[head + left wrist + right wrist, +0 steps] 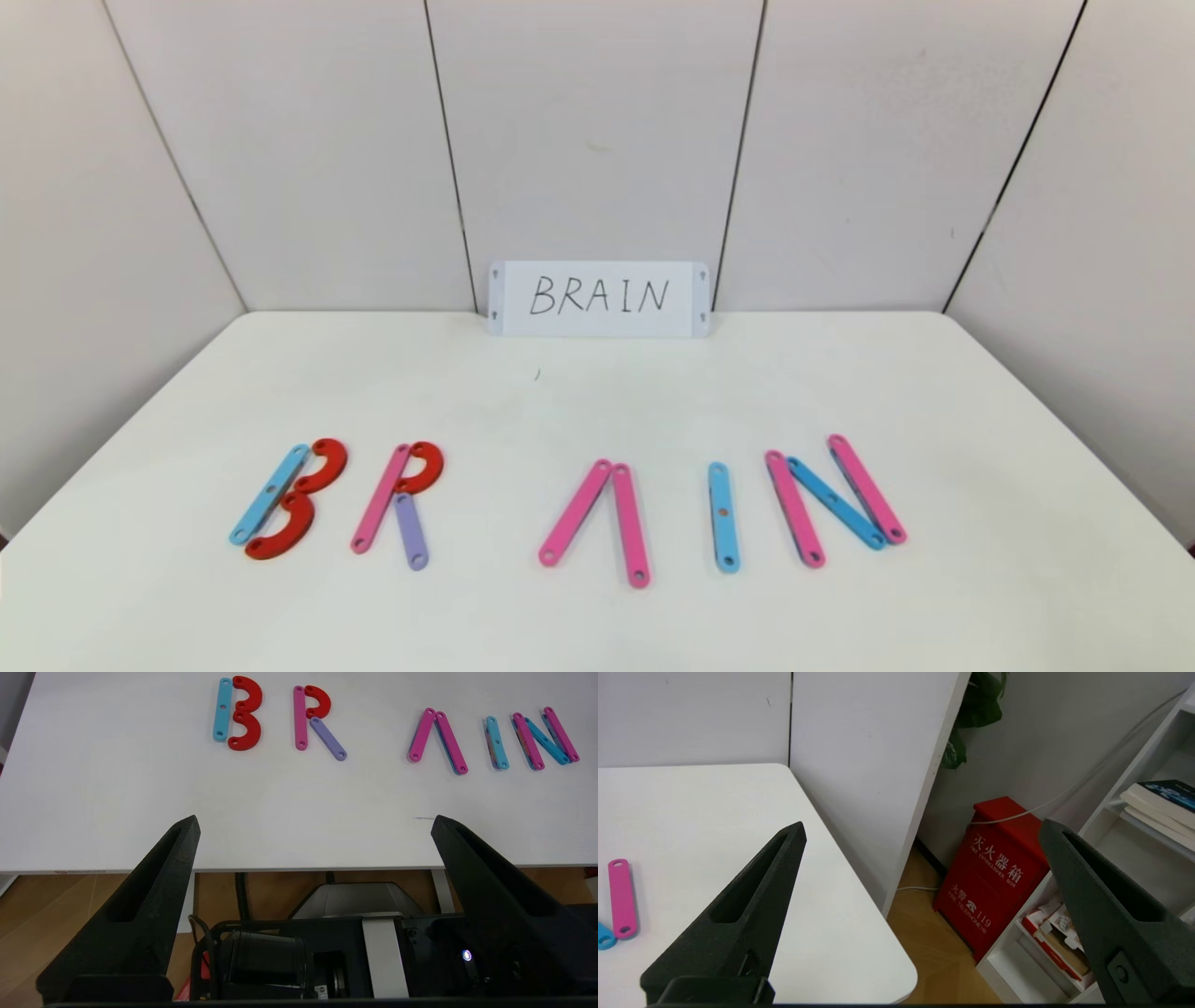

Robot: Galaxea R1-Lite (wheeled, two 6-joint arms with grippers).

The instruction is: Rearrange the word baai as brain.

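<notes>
Currently, the word lies in a row across the lower middle of the head view on the white table, reading B, R, a crossbar-less A, I, N.

- B: blue bar with two red arcs, lower left.
- R: pink bar, red arc, purple leg.
- A: two pink bars meeting at the top; no crossbar visible.
- I: single blue bar.
- N: two pink bars, blue diagonal lying between them, lower right.
- Card with handwritten BRAIN, upright at the table's back edge, upper centre.
- Left gripper: fingers wide apart, holding nothing, off the table's near edge.
- Right gripper: fingers wide apart, holding nothing, beyond the table's right corner.

Risks, as judged: the task looks nearly or wholly done. Any further reach could nudge loose flat pieces. The close-set N and touching B arcs seem likeliest to shift. Thin bars look hard to pinch without sliding.
</notes>
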